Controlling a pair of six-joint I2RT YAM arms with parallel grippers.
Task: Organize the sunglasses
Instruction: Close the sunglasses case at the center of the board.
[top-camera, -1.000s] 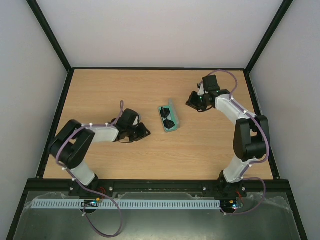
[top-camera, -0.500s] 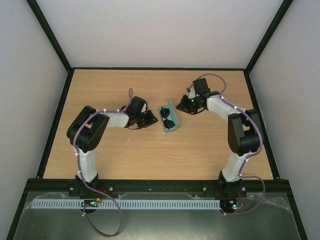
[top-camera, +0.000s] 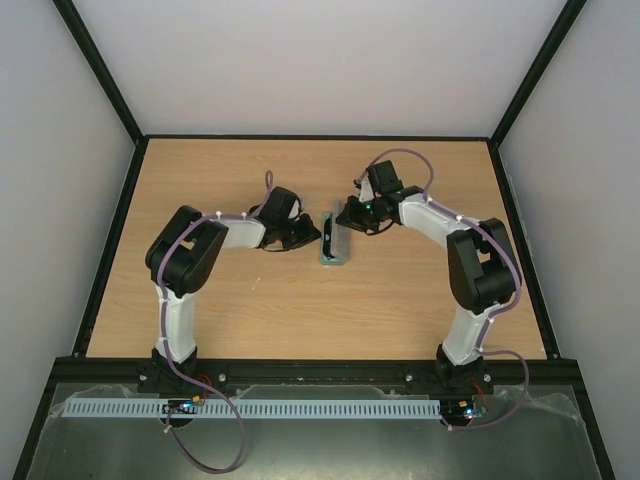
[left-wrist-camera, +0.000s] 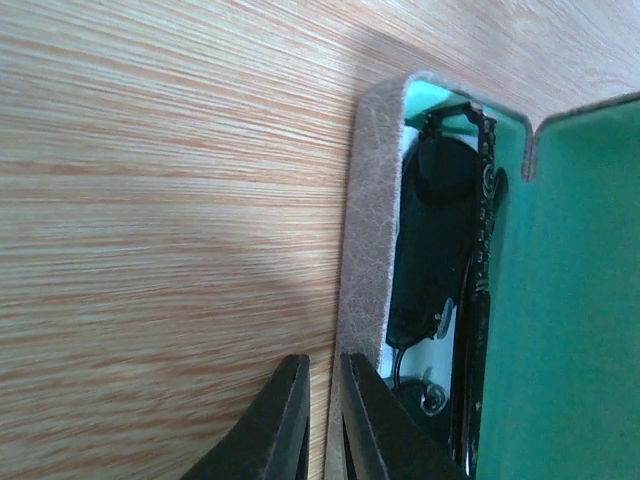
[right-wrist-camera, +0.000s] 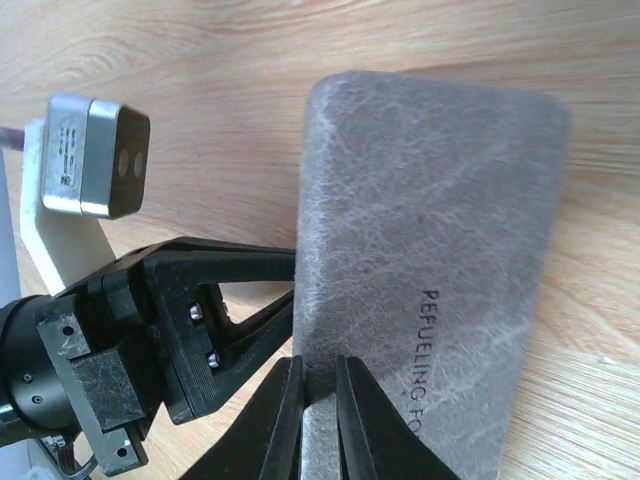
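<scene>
Left gripper (left-wrist-camera: 322, 365), reaching toward 3 o'clock, jaws nearly together, empty, touches the case (left-wrist-camera: 360, 220) wall. Sunglasses (left-wrist-camera: 440, 250) lie inside, partly hidden by the lid (right-wrist-camera: 430, 200). Right gripper (right-wrist-camera: 318, 368), at the case's 1 o'clock, meets the lid; grasp unclear.

the case (left-wrist-camera: 365, 250) lies on the table (left-wrist-camera: 150, 200) just right of the left gripper (left-wrist-camera: 322, 365), with the sunglasses (left-wrist-camera: 440, 240) inside it, ahead of the fingertips; the lid (right-wrist-camera: 430, 230) stands directly ahead of the right gripper (right-wrist-camera: 318, 365), with the left gripper on its far side
</scene>
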